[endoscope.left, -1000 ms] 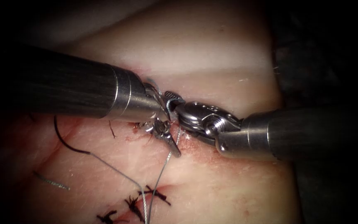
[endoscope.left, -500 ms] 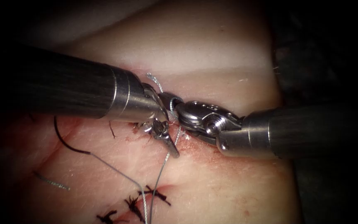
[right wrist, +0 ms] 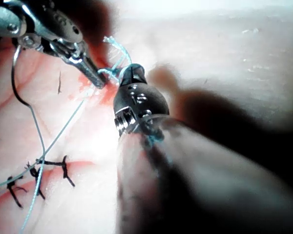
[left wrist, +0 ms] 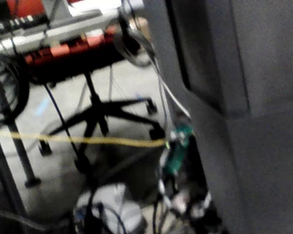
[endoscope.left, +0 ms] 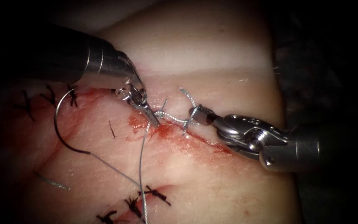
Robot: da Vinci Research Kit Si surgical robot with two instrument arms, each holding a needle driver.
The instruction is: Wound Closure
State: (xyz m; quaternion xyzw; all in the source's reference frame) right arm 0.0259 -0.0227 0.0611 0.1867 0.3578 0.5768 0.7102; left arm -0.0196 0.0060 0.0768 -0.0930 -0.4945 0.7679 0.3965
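Thread (endoscope.left: 140, 166) is what matters here. Nearest us, along the tissue's (endoscope.left: 212, 182) near edge, we see dark finished stitches (endoscope.left: 156, 193) across a closed stretch of cut, and a short cut end of thread (endoscope.left: 50, 181) lying loose to the left. The pale strand rises between them toward the open cut (endoscope.left: 195, 139), where red fluid (endoscope.left: 162, 130) pools.

Left of the cut the curved needle (endoscope.left: 61, 132) lies free on the tissue, held by neither tool and not driven in; its strand trails off its tail toward the near stitches.

Farther back, we find the left tool (endoscope.left: 156, 121) with jaws closed on the thread just at the cut's left lip. The right tool (endoscope.left: 196, 112) sits across the cut, jaws shut on the other limb of thread, a short tail (endoscope.left: 186, 94) curling up beside it. Between the two tips a twisted knot (endoscope.left: 175, 119) lies over the cut, its axis running left to right from one tool to the other. We judge both tools about equally near the knot, and the left tool much nearer the needle.
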